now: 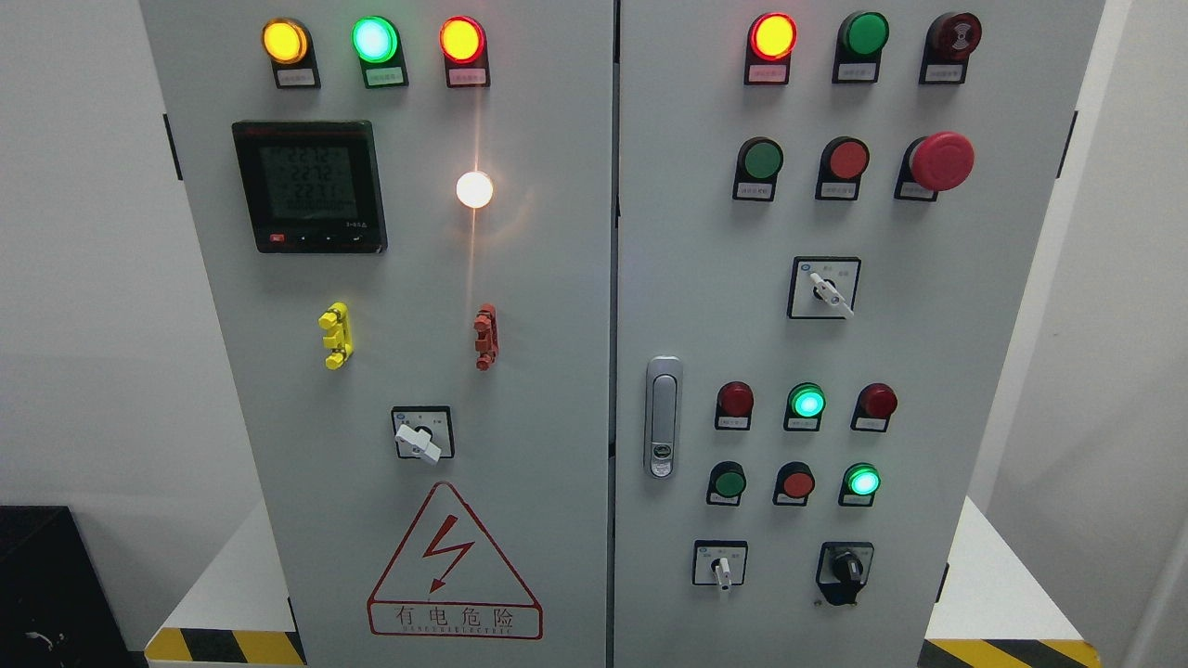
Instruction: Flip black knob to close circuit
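The black knob (845, 565) sits at the lower right of the right door of a grey electrical cabinet (557, 306), on a black plate. Its handle stands about upright. To its left is a white-handled selector switch (721, 566), handle pointing down. Neither of my hands nor arms shows in the head view.
The right door carries a red mushroom stop button (940, 160), a white selector (828, 289), rows of red and green lamps and buttons, and a door latch (662, 417). The left door has a meter (309, 186), a white selector (419, 436) and a lit white lamp (474, 189).
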`<state>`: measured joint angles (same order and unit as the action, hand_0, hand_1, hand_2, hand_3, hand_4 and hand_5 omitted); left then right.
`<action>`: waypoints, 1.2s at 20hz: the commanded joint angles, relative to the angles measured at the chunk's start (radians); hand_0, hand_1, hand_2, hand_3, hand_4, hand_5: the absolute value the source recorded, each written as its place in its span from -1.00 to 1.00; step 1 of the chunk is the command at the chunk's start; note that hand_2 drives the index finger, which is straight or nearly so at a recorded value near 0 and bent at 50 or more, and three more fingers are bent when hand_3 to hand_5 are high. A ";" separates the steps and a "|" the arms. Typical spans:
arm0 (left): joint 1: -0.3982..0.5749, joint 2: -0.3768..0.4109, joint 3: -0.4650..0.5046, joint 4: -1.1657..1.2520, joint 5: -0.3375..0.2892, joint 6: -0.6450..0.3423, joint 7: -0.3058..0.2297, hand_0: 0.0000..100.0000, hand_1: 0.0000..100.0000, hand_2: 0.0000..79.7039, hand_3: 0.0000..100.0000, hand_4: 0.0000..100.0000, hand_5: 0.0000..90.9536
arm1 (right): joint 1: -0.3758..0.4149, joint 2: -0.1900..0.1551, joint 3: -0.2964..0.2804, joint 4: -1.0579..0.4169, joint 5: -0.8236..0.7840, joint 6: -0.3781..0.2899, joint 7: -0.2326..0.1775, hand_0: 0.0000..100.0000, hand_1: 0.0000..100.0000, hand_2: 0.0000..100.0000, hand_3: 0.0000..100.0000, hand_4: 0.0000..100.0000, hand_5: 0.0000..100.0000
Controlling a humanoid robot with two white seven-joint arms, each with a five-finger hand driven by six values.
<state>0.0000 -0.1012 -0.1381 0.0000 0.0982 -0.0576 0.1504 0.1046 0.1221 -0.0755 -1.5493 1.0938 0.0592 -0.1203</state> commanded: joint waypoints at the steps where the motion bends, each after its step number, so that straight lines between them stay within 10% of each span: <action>1: 0.021 0.000 0.000 -0.029 0.000 0.001 0.000 -0.76 0.11 -1.00 -1.00 -1.00 -1.00 | -0.060 0.002 0.008 -0.104 0.081 0.033 0.019 -1.00 -1.00 0.72 1.00 0.99 1.00; 24: 0.021 0.000 0.000 -0.029 0.000 0.001 0.000 -0.76 0.11 -1.00 -1.00 -1.00 -1.00 | -0.226 0.005 -0.018 -0.100 0.207 0.133 0.090 -1.00 -1.00 0.70 1.00 0.99 1.00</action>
<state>0.0000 -0.1012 -0.1381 0.0000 0.0982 -0.0576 0.1505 -0.0963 0.1265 -0.0837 -1.6370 1.2753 0.1884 -0.0320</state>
